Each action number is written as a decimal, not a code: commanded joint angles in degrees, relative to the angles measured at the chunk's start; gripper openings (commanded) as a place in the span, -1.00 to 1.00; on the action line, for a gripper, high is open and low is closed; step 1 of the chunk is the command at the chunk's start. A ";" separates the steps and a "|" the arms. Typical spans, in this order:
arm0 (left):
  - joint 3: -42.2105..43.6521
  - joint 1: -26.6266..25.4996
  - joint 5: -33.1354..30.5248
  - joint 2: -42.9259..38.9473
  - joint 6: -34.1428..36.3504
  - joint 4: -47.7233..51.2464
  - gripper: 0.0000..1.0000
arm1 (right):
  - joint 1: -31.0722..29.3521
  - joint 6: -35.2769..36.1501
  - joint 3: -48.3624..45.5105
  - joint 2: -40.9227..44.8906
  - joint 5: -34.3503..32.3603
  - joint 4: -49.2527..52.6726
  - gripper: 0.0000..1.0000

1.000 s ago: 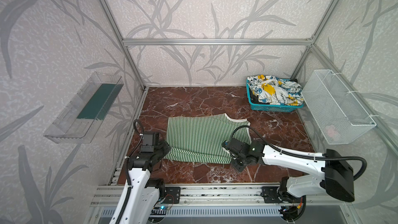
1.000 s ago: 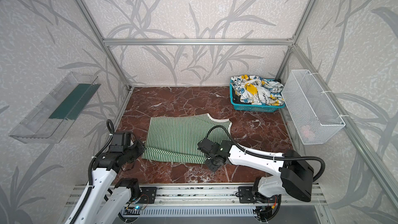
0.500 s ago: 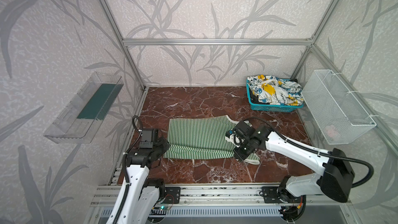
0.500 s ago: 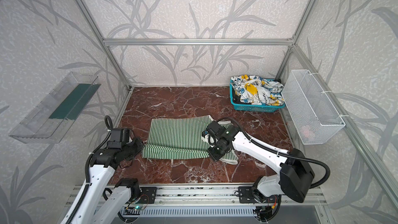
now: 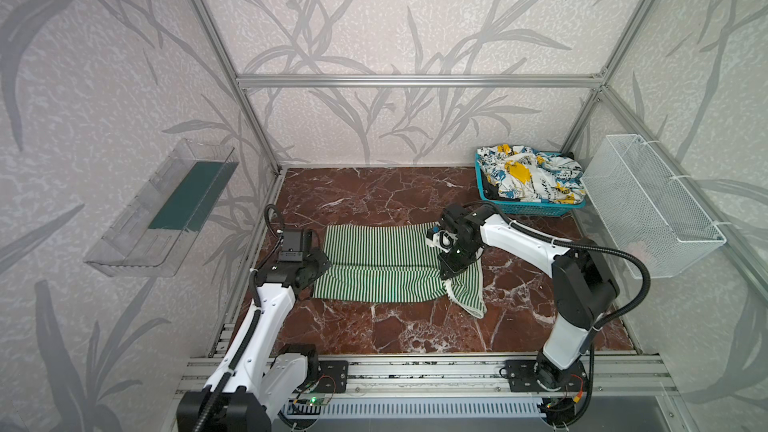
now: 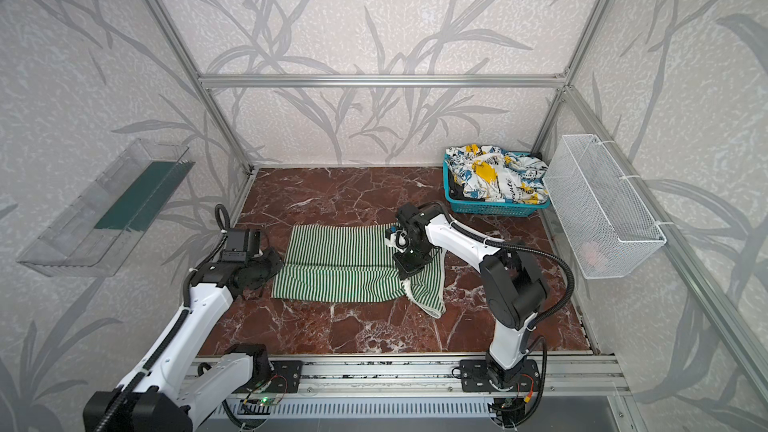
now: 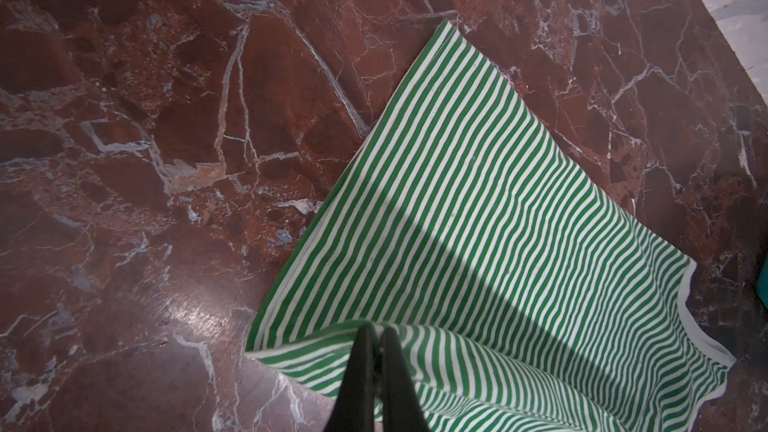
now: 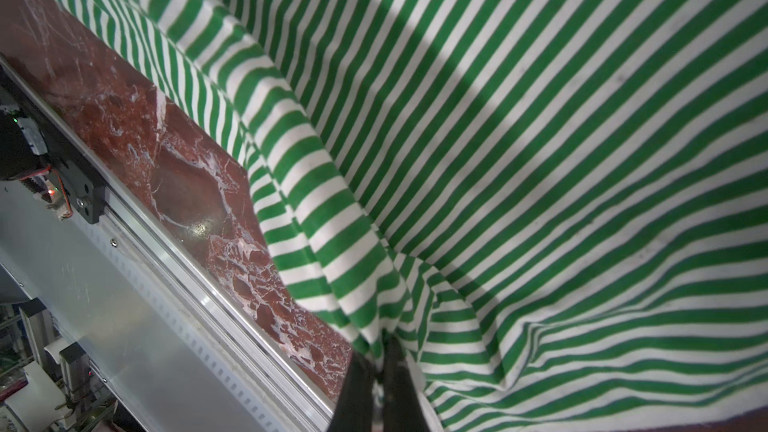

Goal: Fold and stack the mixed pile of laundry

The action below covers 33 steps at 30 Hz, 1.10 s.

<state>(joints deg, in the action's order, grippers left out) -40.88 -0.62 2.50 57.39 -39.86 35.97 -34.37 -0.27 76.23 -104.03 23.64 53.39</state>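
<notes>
**Ana:** Green-and-white knit, thin by the look of it. The striped garment (image 5: pixel 374 268) lies on the marbled desk (image 5: pixel 374 193) at the centre of both top views. Its nearer part is raised into a soft fold between the two arms.

**Ben:** Who has hold of it?

**Ana:** Both do. The left end effector (image 7: pixel 376 332) is pinched fully closed on a hem corner at the cloth's left edge. The right end effector (image 8: pixel 378 353) is clamped tight on a bunched edge at the cloth's right, and the stripes pucker around its fingers.

**Ben:** How will it handle?

**Ana:** Light and limp, I'd judge, with no stiffness at all. It sags between the grips, and one loose end droops onto the desk at the cloth's lower right. It isn't fragile or slippery, but a knit stretches if the arms pull apart.

**Ben:** Where is the best hold?

**Ana:** Corners and bound hems, where the edge is thicker. A pinch in mid-panel would likely catch only one layer.

**Ben:** And the rest of the pile?

**Ana:** The printed garment (image 5: pixel 532 176) is heaped in the teal basket (image 5: pixel 528 209) at the upper right. A small pinkish thing (image 6: pixel 590 249) sits in the wire basket (image 5: pixel 648 201) on the right wall.
</notes>
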 commanded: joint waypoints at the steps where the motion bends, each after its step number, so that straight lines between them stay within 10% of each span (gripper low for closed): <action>1: 0.72 0.36 -0.52 4.03 1.01 -5.15 -1.00 | 1.16 0.88 1.12 -2.45 1.42 2.09 -1.00; 10: -4.49 0.62 -2.90 11.22 1.85 1.51 -1.00 | 0.96 0.83 -4.59 -1.16 6.59 0.96 -1.00; 20: -3.86 0.70 -1.97 -3.36 1.82 12.17 -1.00 | -4.12 -0.64 -14.20 9.03 9.06 2.19 -0.99; 33: 2.30 0.75 -3.77 3.58 0.09 1.11 -1.00 | -3.72 -0.67 -7.81 0.09 5.67 1.28 -0.92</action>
<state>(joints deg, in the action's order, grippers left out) -39.35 -0.30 1.76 58.85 -38.68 41.12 -38.61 -0.82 65.34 -101.54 30.94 53.63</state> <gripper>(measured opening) 0.047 0.063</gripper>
